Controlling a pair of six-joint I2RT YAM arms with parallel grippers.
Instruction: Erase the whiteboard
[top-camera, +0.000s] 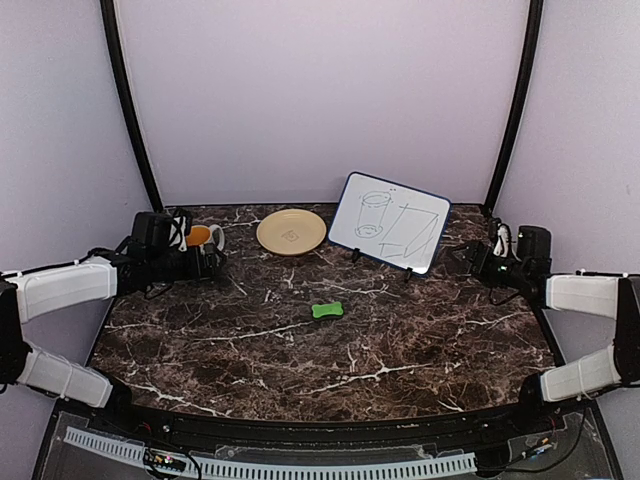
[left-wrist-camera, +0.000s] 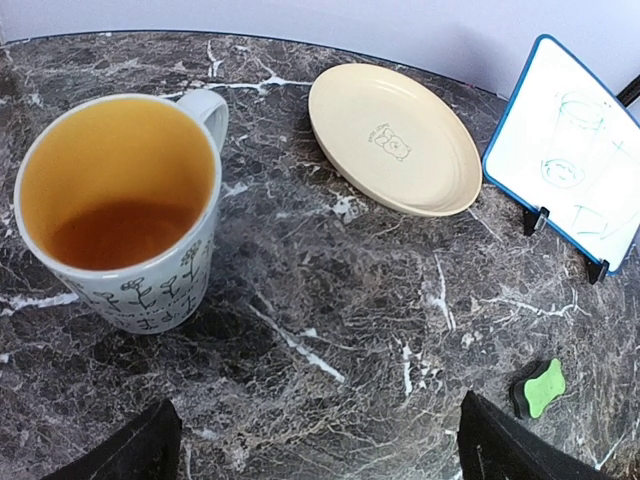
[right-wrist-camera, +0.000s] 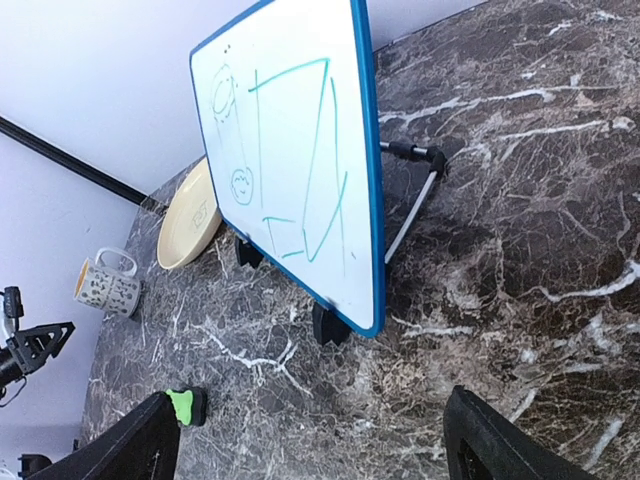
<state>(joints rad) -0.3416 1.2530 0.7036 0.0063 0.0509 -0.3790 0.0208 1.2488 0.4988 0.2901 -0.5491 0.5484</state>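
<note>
Clearly, the whiteboard (top-camera: 388, 222) stands near the far edge of the tabletop (top-camera: 400, 350), toward the far right corner. It leans back on a thin wire stand and rests on small black feet. Its frame is dark blue with rounded corners, and thin line sketches are on its face: a cup-like cylinder and a box-like shape. In the right wrist view the whiteboard (right-wrist-camera: 290, 150) shows these lines in a green-blue colour.

Just beside it, at the middle of the far edge, a round yellow plate (top-camera: 291, 231) lies flat, apart from the board. A small green eraser (top-camera: 327, 310) with a dark base lies around the middle of the tabletop, well apart from the board's feet. A mug (top-camera: 203, 236) with an orange inside and a flower pattern stands near the far left corner.

The right gripper (top-camera: 465, 260) hangs near the right edge, close to the board's right side but not touching it; its fingers are spread wide and hold nothing. The left gripper (top-camera: 212, 262) is just beside the mug, also released and wide apart, grasping nothing.
</note>
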